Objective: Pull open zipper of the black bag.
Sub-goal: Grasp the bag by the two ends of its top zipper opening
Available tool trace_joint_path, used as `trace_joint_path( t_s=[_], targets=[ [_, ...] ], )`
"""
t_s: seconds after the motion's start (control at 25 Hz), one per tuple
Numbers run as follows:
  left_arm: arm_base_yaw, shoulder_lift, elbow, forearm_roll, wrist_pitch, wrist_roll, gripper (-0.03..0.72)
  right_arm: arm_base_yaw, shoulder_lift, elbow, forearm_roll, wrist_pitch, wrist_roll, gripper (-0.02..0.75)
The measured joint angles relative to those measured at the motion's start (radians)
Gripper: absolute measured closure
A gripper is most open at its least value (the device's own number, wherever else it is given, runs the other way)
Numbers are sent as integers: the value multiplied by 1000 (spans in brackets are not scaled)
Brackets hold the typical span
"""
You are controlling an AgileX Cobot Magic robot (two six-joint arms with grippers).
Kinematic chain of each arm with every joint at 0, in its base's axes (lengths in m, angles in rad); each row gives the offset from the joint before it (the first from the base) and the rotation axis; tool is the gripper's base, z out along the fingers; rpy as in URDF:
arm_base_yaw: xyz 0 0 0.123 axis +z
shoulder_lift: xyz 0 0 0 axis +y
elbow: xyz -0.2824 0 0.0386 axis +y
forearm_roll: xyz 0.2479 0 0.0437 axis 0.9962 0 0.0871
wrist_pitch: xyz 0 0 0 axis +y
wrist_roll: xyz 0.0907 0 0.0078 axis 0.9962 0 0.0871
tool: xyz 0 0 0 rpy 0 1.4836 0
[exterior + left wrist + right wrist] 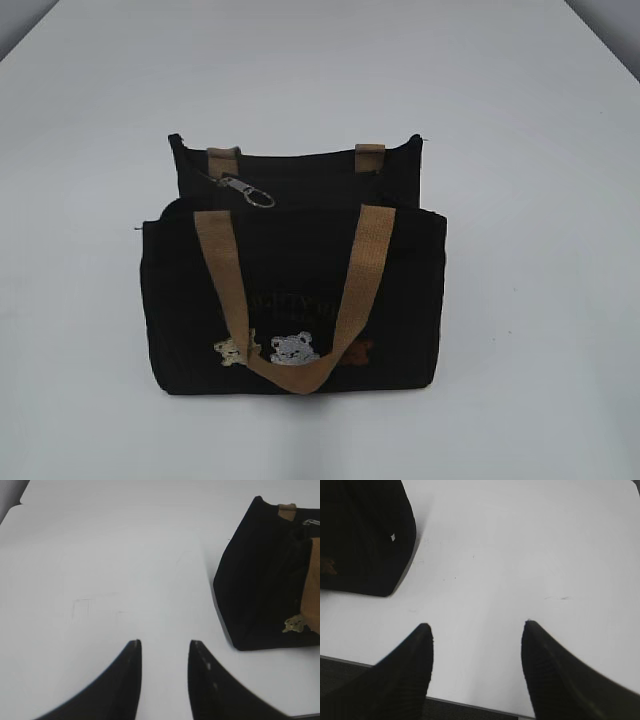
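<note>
Black bag [290, 300] stands on the white counter [540, 200], right of the left fingers [132, 675] and left of the right fingers [422, 665]; both pairs are spread and empty. Its zipper [300, 168] runs side to side. The exterior and left wrist views show the silver pull [245, 190], toward the left arm.

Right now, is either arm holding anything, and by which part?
Nothing is held. The left gripper and right gripper stand open over bare table, apart from the black bag.
</note>
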Motion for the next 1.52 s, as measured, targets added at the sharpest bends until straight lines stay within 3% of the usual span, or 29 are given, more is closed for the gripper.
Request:
trace_joint_path(
  t_s=[1.28,1.4,1.52],
  targets=[
    [0,0,0,40,0,0,449,0,0,0,0,0,0,297],
    [0,19,-4,2,-13,0,449,0,0,0,0,0,0,297],
    [0,97,-21,-110,-100,0,449,0,8,0,0,0,0,297]
  ],
)
